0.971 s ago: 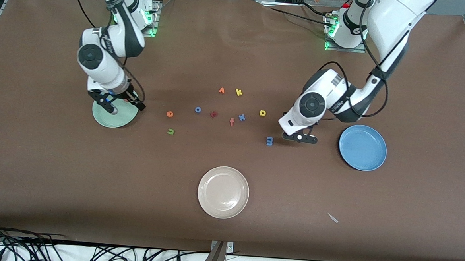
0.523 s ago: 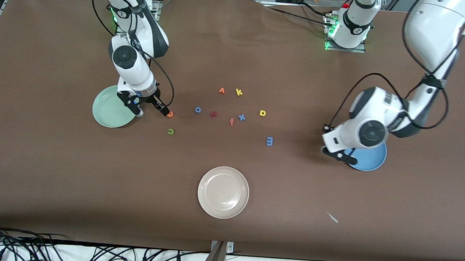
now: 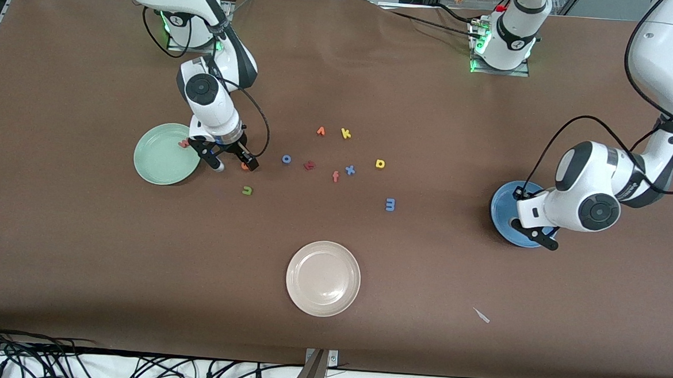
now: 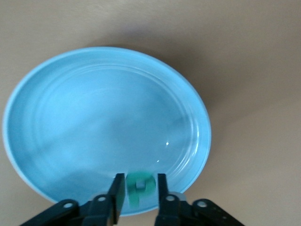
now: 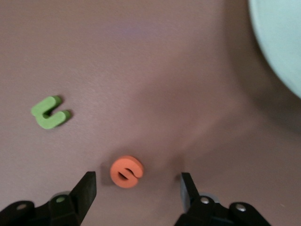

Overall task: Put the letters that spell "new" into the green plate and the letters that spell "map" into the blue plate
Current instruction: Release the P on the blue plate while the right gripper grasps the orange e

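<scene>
Now: small teal foam letter p sits between left claw fingers, slightly parted, over round mid-blue plate; release looks underway. Orange foam e on worktop, straddled by wide-open, empty right claw for pickup. Salmon w lies in pale mint-green plate. Green n, blue m, yellow a wait on worktop.

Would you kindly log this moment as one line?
left gripper: over blue plate, teal p between its fingers | right gripper: open over orange e | red w: in green plate
</scene>
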`<state>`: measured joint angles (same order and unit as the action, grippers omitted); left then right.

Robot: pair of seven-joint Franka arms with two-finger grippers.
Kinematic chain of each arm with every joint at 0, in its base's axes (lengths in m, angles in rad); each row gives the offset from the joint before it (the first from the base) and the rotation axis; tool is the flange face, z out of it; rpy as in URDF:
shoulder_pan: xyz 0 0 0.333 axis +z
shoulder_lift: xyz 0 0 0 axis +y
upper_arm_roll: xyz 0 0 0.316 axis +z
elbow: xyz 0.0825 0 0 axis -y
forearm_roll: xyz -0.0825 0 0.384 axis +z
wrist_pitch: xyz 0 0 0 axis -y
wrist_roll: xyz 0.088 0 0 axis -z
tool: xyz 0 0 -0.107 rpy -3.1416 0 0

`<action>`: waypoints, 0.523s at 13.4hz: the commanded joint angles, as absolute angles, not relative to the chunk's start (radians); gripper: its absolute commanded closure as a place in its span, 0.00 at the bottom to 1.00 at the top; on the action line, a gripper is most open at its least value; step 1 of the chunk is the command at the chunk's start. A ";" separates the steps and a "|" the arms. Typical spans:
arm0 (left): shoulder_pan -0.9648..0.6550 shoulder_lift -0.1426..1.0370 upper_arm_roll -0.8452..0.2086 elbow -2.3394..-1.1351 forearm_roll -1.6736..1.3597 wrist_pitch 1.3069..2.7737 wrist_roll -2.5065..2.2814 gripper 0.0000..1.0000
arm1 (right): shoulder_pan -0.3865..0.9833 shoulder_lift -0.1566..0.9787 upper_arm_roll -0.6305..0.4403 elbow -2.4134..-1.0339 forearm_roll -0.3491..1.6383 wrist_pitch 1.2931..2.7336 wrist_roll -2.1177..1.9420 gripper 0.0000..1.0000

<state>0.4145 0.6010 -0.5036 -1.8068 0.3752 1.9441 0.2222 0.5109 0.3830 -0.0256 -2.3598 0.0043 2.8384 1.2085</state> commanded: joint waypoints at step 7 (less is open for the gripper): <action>0.411 0.563 -0.661 -1.802 0.213 1.939 -0.055 0.00 | 0.518 0.403 -0.031 -2.342 0.014 2.884 1.206 0.91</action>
